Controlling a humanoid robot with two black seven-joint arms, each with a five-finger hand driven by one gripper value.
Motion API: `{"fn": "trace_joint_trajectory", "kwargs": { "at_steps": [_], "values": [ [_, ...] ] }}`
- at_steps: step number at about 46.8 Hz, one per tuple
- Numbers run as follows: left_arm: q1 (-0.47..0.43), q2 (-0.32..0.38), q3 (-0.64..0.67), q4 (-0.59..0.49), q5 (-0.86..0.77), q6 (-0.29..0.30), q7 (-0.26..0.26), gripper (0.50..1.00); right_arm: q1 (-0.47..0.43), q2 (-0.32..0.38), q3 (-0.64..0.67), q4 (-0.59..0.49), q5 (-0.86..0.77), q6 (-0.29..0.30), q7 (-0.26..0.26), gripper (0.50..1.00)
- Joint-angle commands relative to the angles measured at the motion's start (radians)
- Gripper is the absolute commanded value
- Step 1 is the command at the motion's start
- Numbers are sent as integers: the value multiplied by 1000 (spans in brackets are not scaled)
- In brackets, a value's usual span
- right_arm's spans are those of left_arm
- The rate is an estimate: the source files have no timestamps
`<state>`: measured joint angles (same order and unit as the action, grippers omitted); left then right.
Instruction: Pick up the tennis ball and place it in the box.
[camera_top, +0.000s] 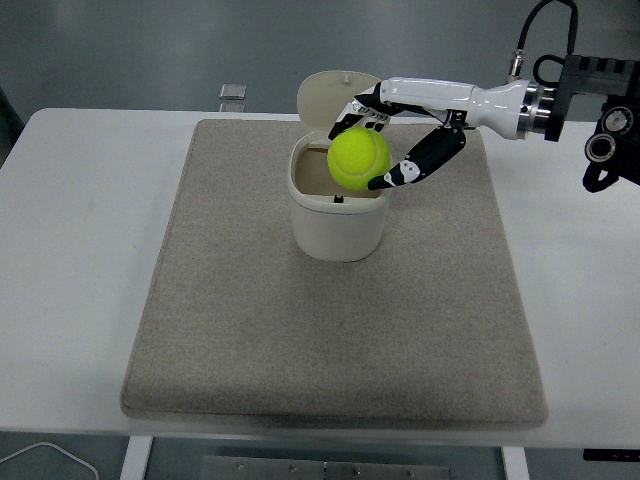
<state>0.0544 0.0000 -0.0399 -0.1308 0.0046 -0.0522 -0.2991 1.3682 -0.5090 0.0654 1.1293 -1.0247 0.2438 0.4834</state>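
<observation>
Ball: you are holding the tennis ball (359, 158) just above the open mouth of the box (338, 215), on the mat (250, 320).
Fingers: your right hand (388, 135) is clasping the ball, fingers (352, 112) over the top, thumb underneath.
Handling: likely light, springy, fuzzy enough to grip; apt to bounce.
Hold: you are taking it across its widest part.
Left hand: not showing.

A grey mat (300, 330) covers the white table (80, 250); small metal block (232, 92) behind.
</observation>
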Motion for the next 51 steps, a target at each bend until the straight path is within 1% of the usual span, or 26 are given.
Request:
{"fn": "trace_joint_trajectory", "kwargs": {
  "at_steps": [1, 6, 12, 14, 20, 22, 27, 32, 36, 43, 51],
  "values": [
    [1, 0, 0, 0, 0, 0, 0, 992, -1, -2, -1, 0, -2, 0, -8, 588],
    [-1, 0, 0, -1, 0, 0, 0, 992, -1, 0, -3, -8, -2, 0, -35, 607],
    [1, 0, 0, 0, 0, 0, 0, 992, 0, 0, -9, -8, -2, -1, -45, 619],
    [1, 0, 0, -1, 0, 0, 0, 992, 0, 0, -7, -8, -2, -1, -45, 647],
    [1, 0, 0, 0, 0, 0, 0, 992, 0, 0, -9, -9, 0, -12, -49, 697],
    [-1, 0, 0, 0, 0, 0, 0, 992, 0, 0, -9, -13, 0, -14, -49, 725],
    [1, 0, 0, -1, 0, 0, 0, 992, -1, 1, -9, -16, 2, -14, -49, 754],
    [-1, 0, 0, 0, 0, 0, 0, 992, -1, 0, -9, -16, 2, -14, -49, 758],
    [1, 0, 0, 0, 0, 0, 0, 992, -1, 0, -9, -16, 2, -14, -49, 787],
    [1, 0, 0, 0, 0, 0, 0, 992, -1, 0, -9, -16, 2, -14, -49, 795],
    [-1, 0, 0, 0, 0, 0, 0, 992, -3, 0, -10, -16, 2, -14, -49, 848]
  ]
}}
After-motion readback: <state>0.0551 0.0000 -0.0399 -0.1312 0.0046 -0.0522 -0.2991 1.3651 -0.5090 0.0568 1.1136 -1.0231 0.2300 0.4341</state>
